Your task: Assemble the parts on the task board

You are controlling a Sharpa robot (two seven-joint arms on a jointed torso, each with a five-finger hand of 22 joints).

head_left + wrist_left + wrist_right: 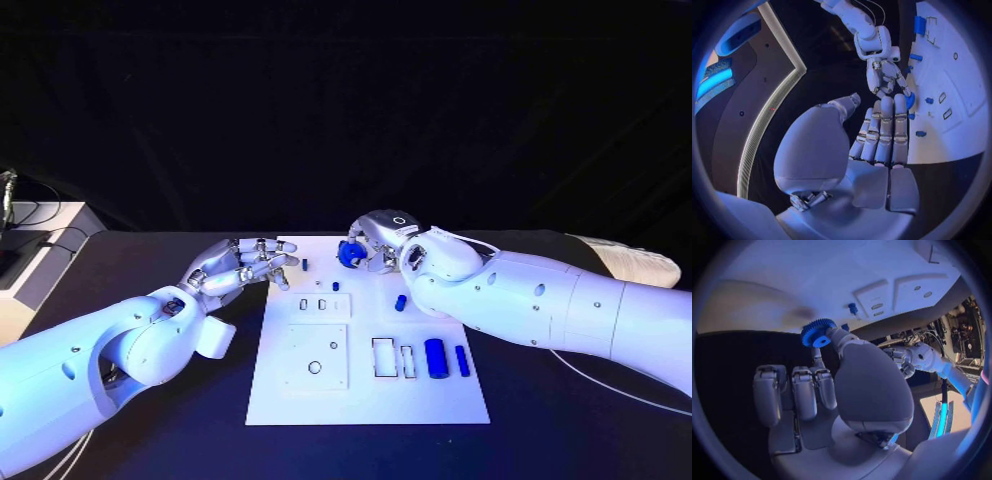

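The white task board (289, 395) (967, 120) (786, 270) lies in the middle of the table. My right hand (382, 243) (886, 70) hovers over its far edge and pinches a blue gear (351, 254) (819, 333) (909, 101) between thumb and a finger. My left hand (238, 265) (879, 135) hangs at the board's far left corner, fingers stretched out side by side, holding nothing. A small blue peg (336, 286) (852, 308) stands on the board near the gear. A blue cylinder (434, 357) and a blue bar (463, 360) lie near the board's right edge.
Another small blue piece (400, 302) sits by the right arm. Raised white plates with slots (323, 305) and holes (315, 358) cover the board's left half. A pale cabinet (36, 235) stands beyond the table's left edge.
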